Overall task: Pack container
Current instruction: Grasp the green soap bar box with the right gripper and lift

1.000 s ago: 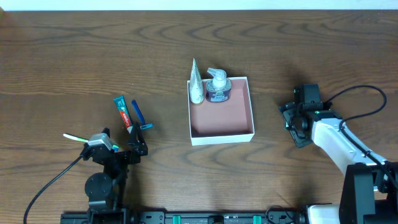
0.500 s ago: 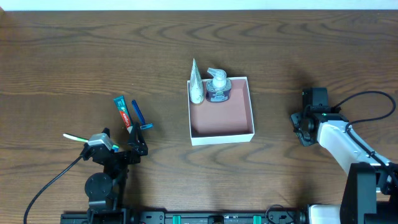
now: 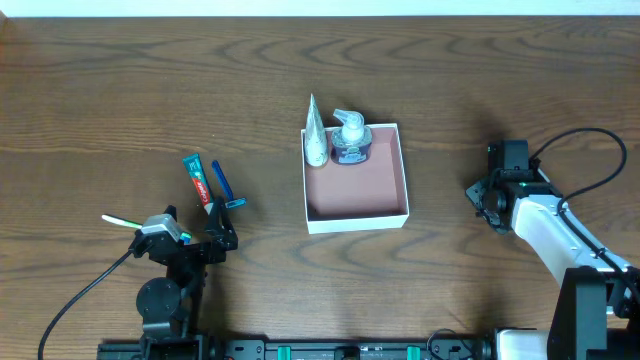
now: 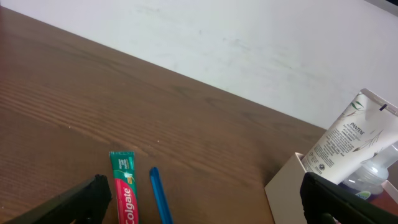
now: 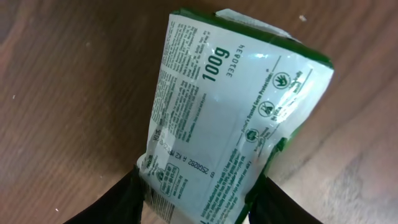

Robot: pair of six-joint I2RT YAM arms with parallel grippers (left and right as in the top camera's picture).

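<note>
Right gripper is pinching a green-and-white plastic packet at three o'clock of the square white cardboard container, wanting firm purchase before lifting; left gripper gaping wide.

Left arm sat folded low at the near left of the overhead view, its left gripper pointing away from the base with jaws spread wide and nothing between them. Both fingertips showed at the bottom corners of the left wrist view. Right arm came in from the near right corner, white forearm angled up and left, wrist tipped down. Its right gripper had fingers pressed against both sides of a packet.
</note>
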